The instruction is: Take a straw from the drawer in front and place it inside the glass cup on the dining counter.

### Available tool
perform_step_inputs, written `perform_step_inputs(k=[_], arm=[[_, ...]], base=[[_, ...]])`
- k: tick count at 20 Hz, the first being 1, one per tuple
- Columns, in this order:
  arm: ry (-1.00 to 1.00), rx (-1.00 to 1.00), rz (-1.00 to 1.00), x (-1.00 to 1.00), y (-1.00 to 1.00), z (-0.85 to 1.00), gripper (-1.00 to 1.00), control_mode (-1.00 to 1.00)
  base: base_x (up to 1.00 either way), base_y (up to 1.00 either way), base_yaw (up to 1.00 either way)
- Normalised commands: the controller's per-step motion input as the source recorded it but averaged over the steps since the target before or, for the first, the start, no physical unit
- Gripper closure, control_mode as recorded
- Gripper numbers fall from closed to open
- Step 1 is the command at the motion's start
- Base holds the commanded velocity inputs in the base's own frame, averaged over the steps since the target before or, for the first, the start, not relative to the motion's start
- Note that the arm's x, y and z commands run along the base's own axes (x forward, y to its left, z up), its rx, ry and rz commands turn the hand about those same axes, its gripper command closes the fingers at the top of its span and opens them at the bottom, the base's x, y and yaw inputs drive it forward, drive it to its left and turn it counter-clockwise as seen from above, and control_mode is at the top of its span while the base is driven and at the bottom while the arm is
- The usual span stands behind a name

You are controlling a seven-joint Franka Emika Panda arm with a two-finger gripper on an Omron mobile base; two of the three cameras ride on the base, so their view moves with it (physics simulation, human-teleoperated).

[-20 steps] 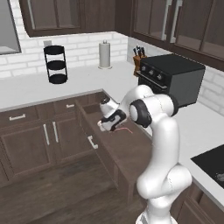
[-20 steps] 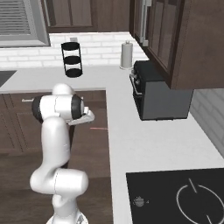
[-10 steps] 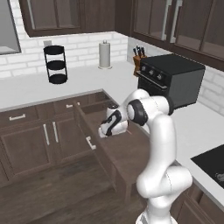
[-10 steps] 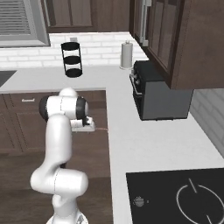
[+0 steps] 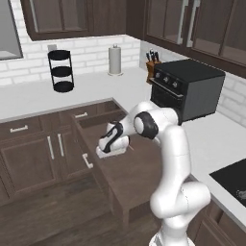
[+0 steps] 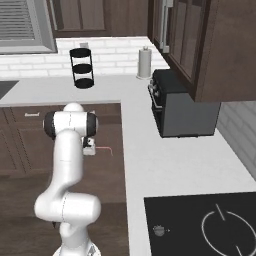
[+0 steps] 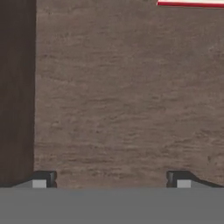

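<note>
Left base view: drawer (image 5: 126,168) pulled most of the way out, wooden floor exposed. Gripper (image 5: 108,150) lowered into the drawer, pointing down, close above the floor. Nothing visible between the fingers. Black toaster oven (image 5: 188,88) well beyond the gripper on the white counter along the wall; paper towel roll (image 5: 114,59) and black tiered stand (image 5: 60,70) farther still, against the tiled wall.

Right base view: gripper (image 6: 89,148) largely masked by the arm's upper link. Straw (image 6: 104,148) lying flat on the drawer floor, just beside the gripper on the side toward the toaster oven (image 6: 184,106), apparently not touching it.

Hand view: fingertips (image 7: 43,179) spread wide, jaws released, bare wood grain between them. Straw (image 7: 190,3) crossing the top edge, ahead of the fingers and offset toward the right-hand tip, well apart from both. Dark drawer wall (image 7: 16,92) alongside the left-hand tip.

Progress, as judged: opening of the drawer still under way; straw not yet grasped. Remaining: finishing the opening, centring the gripper over the straw, closing on it, lifting out, carrying to the dining counter, insertion into the glass cup.
</note>
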Motion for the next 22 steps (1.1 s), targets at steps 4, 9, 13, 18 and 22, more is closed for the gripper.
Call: perform_step_inputs(k=[4, 9, 13, 18, 22], arm=[[-0.03, 0.00, 0.06, -0.33, 0.86, 0.11, -1.00, -1.00], [-0.15, 0.00, 0.00, 0.00, -0.32, 0.46, -1.00, -1.00], [-0.03, 0.00, 0.00, 0.25, -0.79, 0.24, -1.00, -1.00], [0.00, 0.00, 0.04, 0.54, -0.76, 0.00, -1.00, -1.00], [0.00, 0.00, 0.11, 0.58, -0.38, 0.00, -1.00, -1.00]], base=[[0.00, 0.00, 0.00], [0.00, 0.00, 0.00], [0.00, 0.00, 0.00], [0.00, 0.00, 0.00], [0.00, 0.00, 0.00]])
